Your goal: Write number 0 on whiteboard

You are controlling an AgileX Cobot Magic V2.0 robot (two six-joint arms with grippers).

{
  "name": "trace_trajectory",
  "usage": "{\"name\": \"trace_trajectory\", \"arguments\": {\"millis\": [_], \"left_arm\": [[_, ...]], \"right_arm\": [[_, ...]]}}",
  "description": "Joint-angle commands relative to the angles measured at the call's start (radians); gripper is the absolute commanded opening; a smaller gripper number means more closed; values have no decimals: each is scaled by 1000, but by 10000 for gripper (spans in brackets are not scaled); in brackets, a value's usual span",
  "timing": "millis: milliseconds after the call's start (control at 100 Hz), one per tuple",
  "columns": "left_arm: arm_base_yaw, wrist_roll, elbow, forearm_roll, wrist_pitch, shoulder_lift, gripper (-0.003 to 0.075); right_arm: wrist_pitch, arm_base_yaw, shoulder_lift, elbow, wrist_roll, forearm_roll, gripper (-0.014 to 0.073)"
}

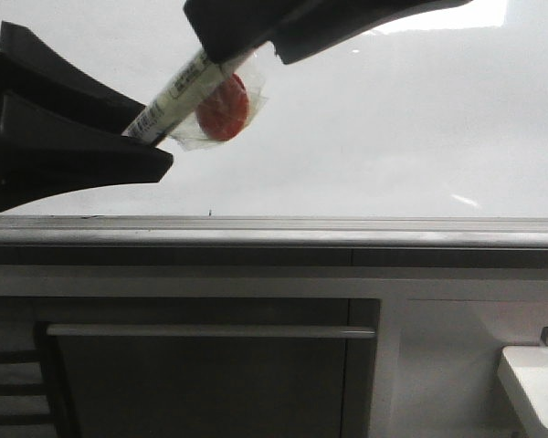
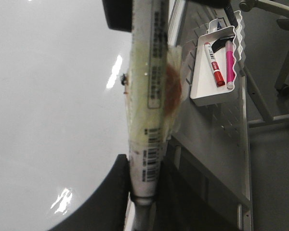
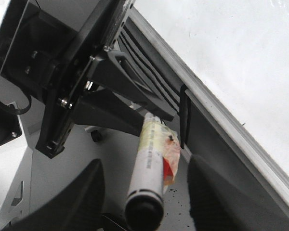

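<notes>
A white marker (image 1: 187, 87) with yellowed tape and a red disc (image 1: 224, 108) stuck to its barrel slants in front of the whiteboard (image 1: 393, 137). My left gripper (image 1: 151, 135) is shut on the marker's lower end; the left wrist view shows the barrel (image 2: 147, 120) pinched between the black fingers (image 2: 116, 192). My right gripper (image 1: 256, 36) is over the marker's upper, black-capped end (image 3: 144, 211). Its jaws stand wide apart on both sides of the cap (image 3: 144, 180), not touching it. No number 0 shows on the board.
A grey metal rail (image 1: 274, 228) runs along the board's lower edge, with grey cabinet panels (image 1: 210, 383) below it. A white tray (image 2: 202, 96) on a perforated panel holds a red marker (image 2: 215, 65) and a pink one (image 2: 229, 65). A white tray corner (image 1: 534, 383) shows at the lower right.
</notes>
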Motion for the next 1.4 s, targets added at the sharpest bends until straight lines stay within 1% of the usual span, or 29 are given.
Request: {"name": "trace_trajectory", "arguments": {"millis": [0,30,70,80,100,110,120,170,240,260,310,340,390,430,470,670,770,880,950,1000,1030,1080,1090,1100,1120,1150,1170,1260,1390], "left_arm": [[-9,-8,-27,-50,-55,-19,-20],[-9,-8,-27,-52,-55,-19,-20],[-9,-8,-27,-74,-55,-19,-20],[-9,-8,-27,-79,-55,-19,-20],[-9,-8,-27,-95,-55,-19,-20],[-9,-8,-27,-105,-55,-19,-18],[-9,-8,-27,-110,-55,-19,-18],[-9,-8,-27,-137,-59,-19,6],[-6,-8,-27,-141,-94,-19,101],[-7,-8,-27,-141,-113,-19,155],[-7,-8,-27,-148,-139,-19,247],[-7,-11,-27,-154,-149,-19,322],[-7,-11,-27,-171,-158,-19,404],[-7,-11,-27,-185,-153,-19,441],[-7,-11,-27,-187,-150,-19,453],[-7,-13,-25,-192,-133,-72,452],[-7,-15,-25,-203,-56,-152,452],[-7,-15,-25,-239,37,-257,451],[-7,-15,-25,-292,113,-338,446],[-7,-15,-25,-363,182,-397,428],[-7,-15,-25,-409,217,-438,409],[-7,-15,-25,-499,278,-491,351],[-7,-15,-25,-523,295,-505,316],[-7,-15,-25,-534,303,-512,316],[-7,-15,-25,-561,329,-531,262],[-7,-15,-25,-588,358,-553,217],[-5,-15,-25,-601,383,-567,153],[-4,-15,-25,-609,426,-599,-25],[-4,-15,-25,-618,422,-592,-20]], "right_arm": [[-58,0,-15,-36,-14,24,248],[-60,0,-15,-36,-14,24,187],[-60,0,-15,-36,-14,24,71],[-60,0,-15,-36,-14,24,29],[-60,0,-15,-36,-14,24,-13],[-60,0,-15,-36,-14,24,-53],[-60,0,-15,-36,-14,24,-72],[-60,0,-15,-36,-14,24,-63],[-60,0,-15,-36,-14,24,-64],[-60,0,-15,-36,-14,24,-64],[-60,0,-15,-36,-14,24,-64],[-60,0,-15,-36,-14,24,-64],[-63,0,-15,-36,-14,24,-64],[-67,0,-15,-36,-14,24,-64],[-79,0,-15,-36,-14,24,-64],[-124,-4,-15,-34,-14,14,-64],[-130,-10,-15,-34,-14,-7,-63],[-135,-47,-15,-33,-14,-9,-63],[-148,-79,-15,-33,-14,-9,-63],[-155,-102,-15,-33,-14,-9,-64],[-156,-115,-15,-33,-14,-9,-64],[-156,-134,-15,-33,-14,-9,-67],[-156,-140,-15,-33,-14,-9,-67],[-156,-140,-15,-33,-14,-9,-67],[-156,-144,-15,-33,-14,-9,-67],[-156,-147,-15,-33,-14,-9,-67],[-157,-147,-15,-33,-14,-9,-67],[-161,-149,-15,-33,-14,-9,-67],[-174,-149,-6,-33,-14,-9,-67]]}}
